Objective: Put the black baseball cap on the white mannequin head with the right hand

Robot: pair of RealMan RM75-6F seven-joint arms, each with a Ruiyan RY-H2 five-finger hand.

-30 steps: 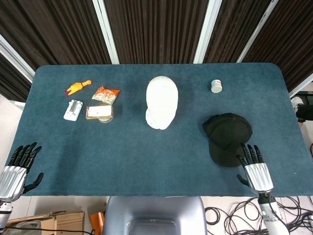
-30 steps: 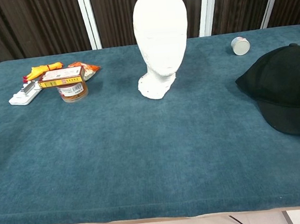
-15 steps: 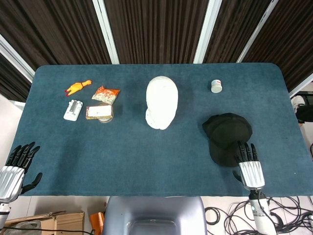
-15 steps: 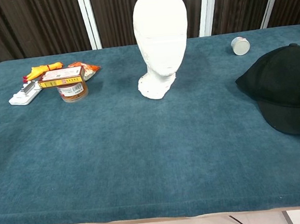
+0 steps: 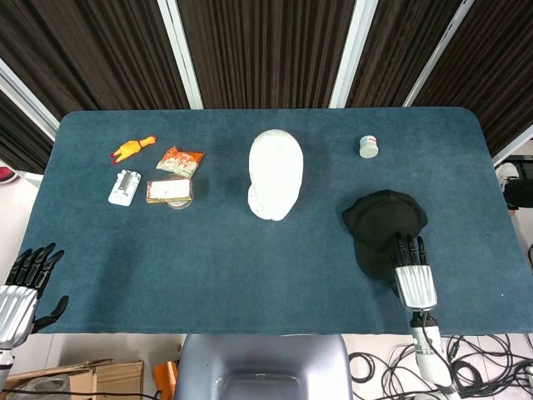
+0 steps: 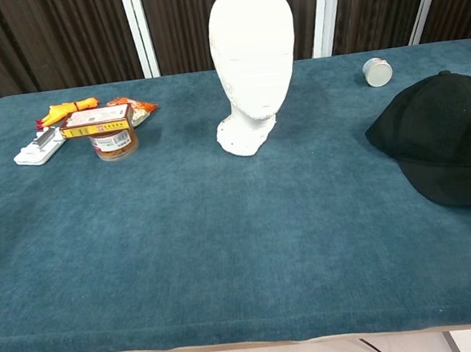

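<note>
From the head view, the right hand (image 5: 413, 271) lies on the brim of the black baseball cap (image 5: 384, 225), fingers straight and close together. The left hand (image 5: 21, 287) is open, fingers apart. From the chest view, the cap lies right of the white mannequin head (image 6: 253, 60).

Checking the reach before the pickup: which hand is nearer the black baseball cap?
Right. The right hand lies over the near edge of the black baseball cap, fingers on its brim. The left hand sits at the table's opposite near corner, far from it.
</note>
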